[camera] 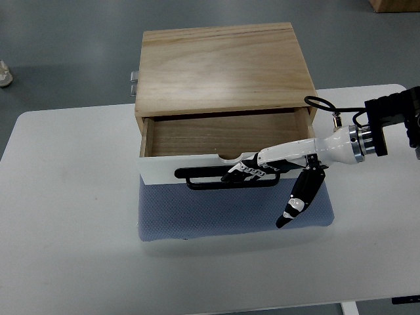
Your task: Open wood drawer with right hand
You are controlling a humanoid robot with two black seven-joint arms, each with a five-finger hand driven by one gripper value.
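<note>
On the white table (79, 230), centre of view: one wooden box (223, 65) with one drawer (197, 147), pulled partway out toward the camera. Drawer interior shows bare wood; its rear portion is hidden under the box top. White drawer front (177, 165) carries one black bar handle (203, 180).

One blue-grey mat (216, 220) lies under the drawer front and box; its back part is hidden beneath them.

One robot arm visible, entering from the right edge. Right hand (275, 172) reaches across to the handle. Several white-and-black fingers (246, 174) lie curled along the bar, gripping it; exactly how many wrap it is hard to make out where black fingertips merge with the black handle. One digit (298, 202) hangs free, pointing down over the mat, touching nothing that can be confirmed. One black cable (321, 105) loops above the wrist.

Two small metal fittings (133, 82) on the box's left side, too small to identify. Cut off at the picture edges: a pale object (5, 73) on the floor at left, a wooden item (394, 5) top right, a dark bit (405, 300) bottom right.
</note>
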